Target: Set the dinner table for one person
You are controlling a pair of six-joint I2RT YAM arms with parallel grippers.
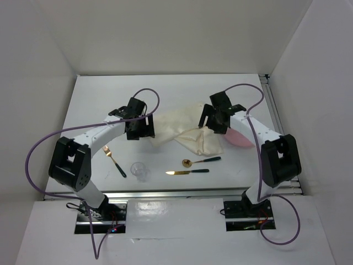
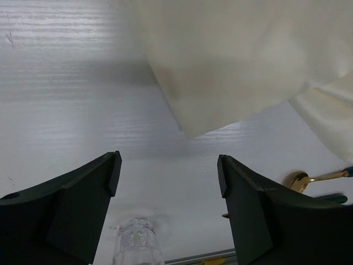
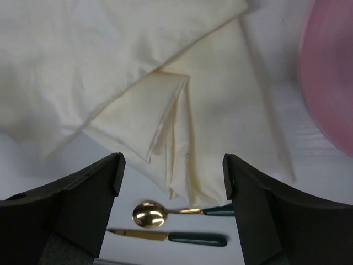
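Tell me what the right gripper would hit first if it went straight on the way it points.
Most likely the folded cream cloth, which lies straight ahead of the right gripper between its open jaws. The spoon and knife sit below that line. Depth is unclear.

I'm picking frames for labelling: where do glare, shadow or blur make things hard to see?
Top external: even light, yet the clear glass nearly vanishes against the white table. Left wrist: the cloth throws a soft grey shadow on the table. Right wrist: the spoon bowl glints; the pink plate at the edge looks blurred.
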